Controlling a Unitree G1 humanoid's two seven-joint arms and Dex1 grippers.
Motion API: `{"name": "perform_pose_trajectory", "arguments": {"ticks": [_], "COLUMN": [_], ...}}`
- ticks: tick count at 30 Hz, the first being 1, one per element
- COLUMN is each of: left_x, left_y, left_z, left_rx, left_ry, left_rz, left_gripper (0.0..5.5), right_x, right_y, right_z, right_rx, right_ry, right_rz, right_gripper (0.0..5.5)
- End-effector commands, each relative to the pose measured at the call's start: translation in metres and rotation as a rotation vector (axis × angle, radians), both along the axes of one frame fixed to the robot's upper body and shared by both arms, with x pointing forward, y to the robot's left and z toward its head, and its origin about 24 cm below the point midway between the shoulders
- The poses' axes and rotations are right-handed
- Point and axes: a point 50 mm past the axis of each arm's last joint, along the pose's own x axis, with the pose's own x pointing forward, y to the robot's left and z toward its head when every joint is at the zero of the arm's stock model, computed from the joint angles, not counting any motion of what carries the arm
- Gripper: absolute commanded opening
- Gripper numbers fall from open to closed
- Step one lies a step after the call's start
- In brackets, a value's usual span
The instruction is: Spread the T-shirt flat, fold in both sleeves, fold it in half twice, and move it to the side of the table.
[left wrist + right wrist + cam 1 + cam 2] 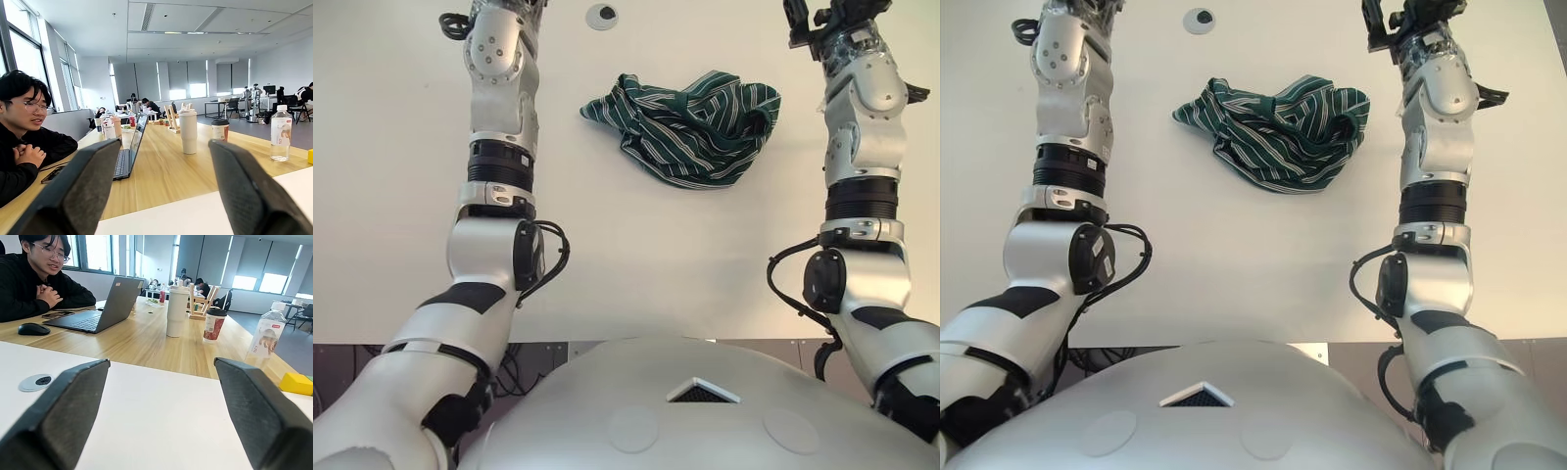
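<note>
Head camera, both eyes: the dark green T-shirt with thin white stripes [685,127] is lying crumpled in a heap on the white table [636,255], at about 12 o'clock from the table's middle, with no sleeve or hem laid out. A small round grey cable grommet [602,16] is sitting at 11 o'clock from the shirt, apart from it. The left arm [499,117] is reaching over the table at 9 o'clock from the shirt and the right arm [862,127] at 3 o'clock; neither is touching the cloth.

Left wrist view: the left gripper [166,191] is standing released, its two dark padded fingers [73,196] spread wide and grasping nothing. Between them the white table's edge is showing, and beyond it a long wooden desk [161,166] is carrying an open grey laptop [129,152], a tall white tumbler [188,129], a lidded paper cup [220,129] and a clear plastic water bottle [280,132].

Right wrist view: the right gripper [161,416] is likewise released, fingers well apart and holding nothing, hanging over bare white tabletop. The grommet is lying near one finger. On the wooden desk beyond, a black computer mouse [33,329] is resting beside the laptop, and a yellow block [297,383] is lying near the bottle.
</note>
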Motion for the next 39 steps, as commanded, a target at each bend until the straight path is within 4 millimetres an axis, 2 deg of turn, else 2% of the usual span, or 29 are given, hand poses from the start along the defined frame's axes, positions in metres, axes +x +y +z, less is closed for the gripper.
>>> {"name": "perform_pose_trajectory", "arguments": {"ticks": [1, 6, 8, 10, 13, 17, 23, 27, 35, 39], "left_x": [-0.001, -0.004, -0.007, -0.012, -0.017, -0.023, -0.016, -0.016, -0.019, -0.017], "left_y": [-0.001, -0.008, -0.013, -0.02, -0.019, -0.017, -0.032, -0.044, -0.05, -0.051], "left_z": [0.0, -0.003, -0.005, -0.011, -0.014, -0.023, -0.022, -0.034, -0.05, -0.046], "left_rx": [0.043, 0.068, 0.13, 0.267, 0.373, 0.562, 0.639, 0.724, 0.759, 0.669], "left_ry": [0.012, 0.034, 0.048, 0.099, 0.235, 0.436, 0.476, 0.496, 0.536, 0.533], "left_rz": [-0.044, -0.144, -0.256, -0.424, -0.666, -0.921, -1.011, -1.032, -1.054, -1.058], "left_gripper": [3.26, 3.26, 3.26, 3.26, 3.26, 3.26, 3.26, 3.26, 3.26, 2.71], "right_x": [-0.001, -0.005, -0.009, -0.017, -0.031, -0.046, -0.044, -0.04, -0.04, -0.042], "right_y": [-0.002, 0.0, -0.001, -0.012, -0.029, -0.035, -0.031, -0.034, -0.037, -0.039], "right_z": [0.005, 0.003, 0.0, -0.005, 0.004, 0.005, -0.019, -0.026, -0.013, 0.001], "right_rx": [0.003, -0.002, -0.037, -0.097, -0.127, -0.283, -0.397, -0.448, -0.397, -0.336], "right_ry": [-0.01, 0.01, 0.045, 0.123, 0.208, 0.324, 0.444, 0.466, 0.437, 0.397], "right_rz": [0.043, 0.124, 0.189, 0.265, 0.398, 0.6, 0.704, 0.71, 0.738, 0.724], "right_gripper": [3.92, 3.92, 3.92, 3.92, 3.92, 3.92, 3.92, 3.92, 3.92, 3.95]}}
